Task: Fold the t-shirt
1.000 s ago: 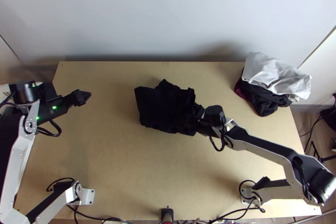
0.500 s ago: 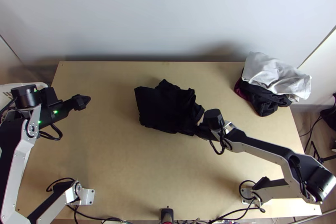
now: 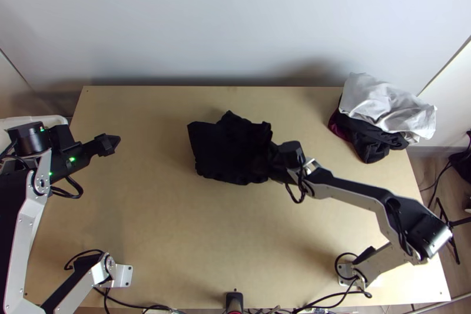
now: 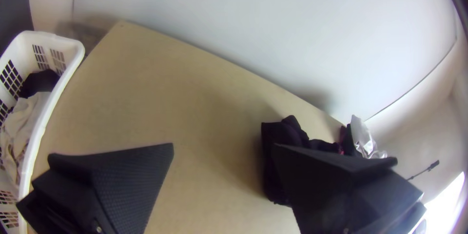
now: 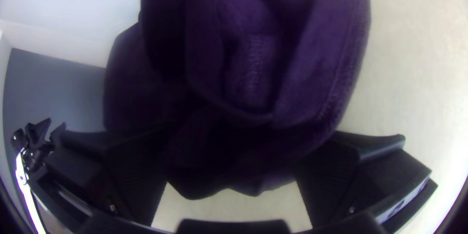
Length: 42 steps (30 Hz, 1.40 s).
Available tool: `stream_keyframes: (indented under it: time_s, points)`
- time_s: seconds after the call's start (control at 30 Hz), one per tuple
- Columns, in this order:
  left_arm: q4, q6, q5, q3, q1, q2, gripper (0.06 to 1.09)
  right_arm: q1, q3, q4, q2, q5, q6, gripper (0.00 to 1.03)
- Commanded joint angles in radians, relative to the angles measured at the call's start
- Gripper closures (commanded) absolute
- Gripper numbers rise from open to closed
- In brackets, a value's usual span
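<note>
Left claw (image 3: pixel 113 141) spread, right claw (image 3: pixel 275 168) spread at the bunched black t-shirt (image 3: pixel 225 150)

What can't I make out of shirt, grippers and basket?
Top view: inner folds of the shirt, lost in darkness.
Right wrist view: fingertips of the right gripper, under cloth.
Left wrist view: part of the shirt, behind the left gripper; end of the basket, beyond the edge.
</note>
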Motion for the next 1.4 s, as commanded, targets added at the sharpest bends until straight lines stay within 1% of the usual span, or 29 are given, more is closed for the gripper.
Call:
stream_keyframes:
  time_s: [0.0, 0.03, 0.1, 0.13, 0.17, 0.2, 0.27, 0.3, 0.37, 0.4, 0.53, 0.57, 0.67, 0.8, 0.9, 1.03, 1.23, 1.37]
  points:
    - [0.017, 0.0, 0.001, -0.001, 0.001, 0.007, 0.1, -0.052, 0.136, -0.012, 0.087, -0.008, -0.017, 0.16]
    - [0.02, -0.002, 0.001, -0.001, -0.001, 0.01, 0.1, -0.062, 0.166, -0.03, 0.107, -0.014, -0.025, 0.21]
    - [0.024, -0.005, 0.001, 0.0, -0.001, 0.012, 0.1, -0.081, 0.223, -0.05, 0.135, -0.014, -0.022, 0.48]
    - [0.026, -0.005, 0.001, -0.001, -0.001, 0.013, 0.1, -0.092, 0.249, -0.058, 0.145, -0.014, -0.024, 0.64]
    - [0.024, -0.007, 0.001, -0.001, -0.001, 0.013, 0.1, -0.096, 0.272, -0.058, 0.151, -0.014, -0.028, 0.85]
    - [0.026, -0.007, 0.001, -0.003, -0.001, 0.013, 0.1, -0.098, 0.295, -0.057, 0.159, -0.012, -0.042, 0.93]
    - [0.024, -0.007, 0.001, -0.004, 0.004, 0.013, 0.1, -0.098, 0.336, -0.09, 0.168, -0.014, -0.079, 0.95]
    - [0.024, -0.005, 0.001, -0.007, 0.007, 0.01, 0.1, -0.096, 0.358, -0.116, 0.168, -0.012, -0.102, 0.98]
    - [0.023, -0.002, 0.001, -0.009, 0.013, 0.005, 0.1, -0.093, 0.364, -0.139, 0.138, -0.015, -0.151, 1.0]
    - [0.02, 0.001, 0.001, -0.007, 0.016, 0.004, 0.1, -0.089, 0.361, -0.136, 0.116, -0.014, -0.168, 1.0]
    - [0.013, 0.006, 0.003, -0.007, 0.026, -0.001, 0.1, -0.101, 0.366, -0.119, 0.056, -0.014, -0.179, 1.0]
    - [0.013, 0.006, 0.005, -0.009, 0.027, -0.001, 0.1, -0.099, 0.363, -0.118, 0.042, -0.014, -0.215, 1.0]
    - [0.017, 0.001, 0.009, -0.009, 0.024, 0.002, 0.1, -0.095, 0.353, -0.133, 0.007, -0.012, -0.277, 1.0]
    - [0.018, -0.007, 0.011, -0.013, 0.013, 0.001, 0.1, -0.108, 0.361, -0.135, -0.053, -0.006, -0.326, 1.0]
    - [0.021, -0.007, 0.011, -0.02, 0.015, 0.001, 0.1, -0.131, 0.392, -0.141, -0.099, 0.001, -0.356, 1.0]
    - [0.023, -0.005, 0.012, -0.02, 0.015, 0.001, 0.1, -0.173, 0.461, -0.202, -0.131, 0.006, -0.383, 1.0]
    - [0.024, -0.008, 0.017, -0.015, 0.015, 0.001, 0.1, -0.231, 0.47, -0.205, -0.191, 0.012, -0.429, 1.0]
    - [0.024, -0.01, 0.018, -0.02, 0.015, -0.004, 0.1, -0.279, 0.494, -0.23, -0.215, 0.009, -0.484, 1.0]
